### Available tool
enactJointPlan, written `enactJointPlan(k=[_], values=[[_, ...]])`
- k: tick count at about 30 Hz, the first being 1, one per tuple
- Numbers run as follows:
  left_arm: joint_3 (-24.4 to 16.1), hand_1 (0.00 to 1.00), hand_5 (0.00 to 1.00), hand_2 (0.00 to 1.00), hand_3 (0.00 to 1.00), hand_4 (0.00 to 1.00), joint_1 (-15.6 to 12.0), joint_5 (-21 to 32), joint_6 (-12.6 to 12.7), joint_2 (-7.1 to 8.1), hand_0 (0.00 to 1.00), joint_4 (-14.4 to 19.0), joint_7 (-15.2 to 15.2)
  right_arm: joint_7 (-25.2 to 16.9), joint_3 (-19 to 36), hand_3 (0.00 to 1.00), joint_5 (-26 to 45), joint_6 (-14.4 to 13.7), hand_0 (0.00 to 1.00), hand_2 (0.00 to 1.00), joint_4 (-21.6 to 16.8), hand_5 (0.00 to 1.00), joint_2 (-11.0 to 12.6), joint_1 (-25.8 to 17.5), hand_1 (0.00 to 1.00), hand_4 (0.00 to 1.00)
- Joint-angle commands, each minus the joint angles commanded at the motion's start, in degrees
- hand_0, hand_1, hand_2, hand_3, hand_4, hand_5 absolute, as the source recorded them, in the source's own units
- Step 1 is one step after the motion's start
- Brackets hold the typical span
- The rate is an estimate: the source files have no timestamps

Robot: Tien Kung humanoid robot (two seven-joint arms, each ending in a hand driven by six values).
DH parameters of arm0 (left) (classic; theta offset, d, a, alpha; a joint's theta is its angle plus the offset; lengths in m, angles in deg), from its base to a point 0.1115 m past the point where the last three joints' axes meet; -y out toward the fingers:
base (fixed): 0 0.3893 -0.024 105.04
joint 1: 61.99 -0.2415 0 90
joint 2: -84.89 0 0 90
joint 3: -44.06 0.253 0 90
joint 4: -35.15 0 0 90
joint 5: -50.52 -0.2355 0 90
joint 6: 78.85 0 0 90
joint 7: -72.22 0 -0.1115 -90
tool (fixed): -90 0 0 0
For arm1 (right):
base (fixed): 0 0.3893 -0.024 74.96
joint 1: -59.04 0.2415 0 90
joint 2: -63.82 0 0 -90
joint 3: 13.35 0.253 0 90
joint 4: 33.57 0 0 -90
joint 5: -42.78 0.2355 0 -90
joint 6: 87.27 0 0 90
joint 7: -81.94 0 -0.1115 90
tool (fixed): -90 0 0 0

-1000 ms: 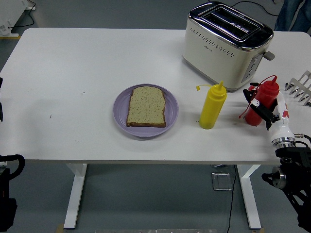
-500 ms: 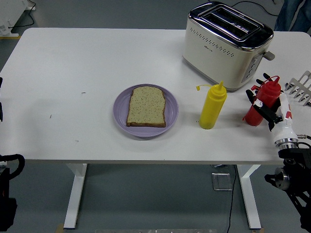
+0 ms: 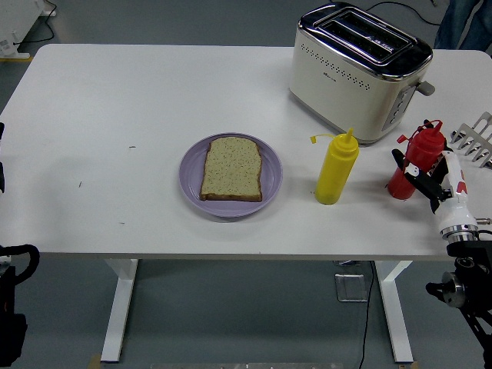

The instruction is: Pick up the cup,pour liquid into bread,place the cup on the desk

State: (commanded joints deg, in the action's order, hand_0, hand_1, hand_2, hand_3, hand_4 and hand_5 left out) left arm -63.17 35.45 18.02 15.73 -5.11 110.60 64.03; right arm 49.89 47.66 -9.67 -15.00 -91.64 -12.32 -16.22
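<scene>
The right hand [image 3: 427, 175] has slim black fingers on a white wrist housing with a small red marking, ending in a silver ring above black jointed arm parts with a thin cable, while the left arm [image 3: 11, 307] shows only black casing.

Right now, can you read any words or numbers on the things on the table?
Toaster: a small dark mark high on its cream side, too small to read.
Right hand: a red mark on its white wrist, too blurred to read.
Yellow bottle, red bottle, plate and bread: no writing shows.
Nothing can be read.
</scene>
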Motion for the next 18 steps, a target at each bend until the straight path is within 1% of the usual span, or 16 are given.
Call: enactJointPlan(k=[6, 11, 16, 18], values=[[0.09, 0.732, 0.998, 0.732, 0.687, 0.566, -0.06, -0.03, 0.01, 0.0, 0.782, 0.03, -0.01, 0.33, 0.92, 0.972, -0.96, 0.08, 0.908, 0.934, -1.66, 0.339, 1.57, -2.2, 0.855, 0.91], [0.27, 0.733, 0.998, 0.732, 0.687, 0.566, -0.15, -0.04, -0.01, 0.0, 0.781, 0.04, -0.01, 0.54, 1.71, 0.972, -1.51, 0.13, 0.909, 0.935, -2.91, 0.335, 2.35, -3.9, 0.857, 0.91], [0.43, 0.733, 0.998, 0.732, 0.687, 0.566, -0.25, -0.05, 0.0, 0.0, 0.782, 0.03, 0.0, 0.7, 2.77, 0.972, -2.06, 0.21, 0.909, 0.935, -4.8, 0.326, 3.07, -6.17, 0.857, 0.906], [0.5, 0.733, 0.998, 0.732, 0.687, 0.566, -0.31, -0.05, 0.01, 0.0, 0.782, 0.03, 0.0, 0.75, 3.52, 0.972, -2.31, 0.2, 0.909, 0.935, -6.11, 0.326, 3.48, -7.4, 0.857, 0.906]])
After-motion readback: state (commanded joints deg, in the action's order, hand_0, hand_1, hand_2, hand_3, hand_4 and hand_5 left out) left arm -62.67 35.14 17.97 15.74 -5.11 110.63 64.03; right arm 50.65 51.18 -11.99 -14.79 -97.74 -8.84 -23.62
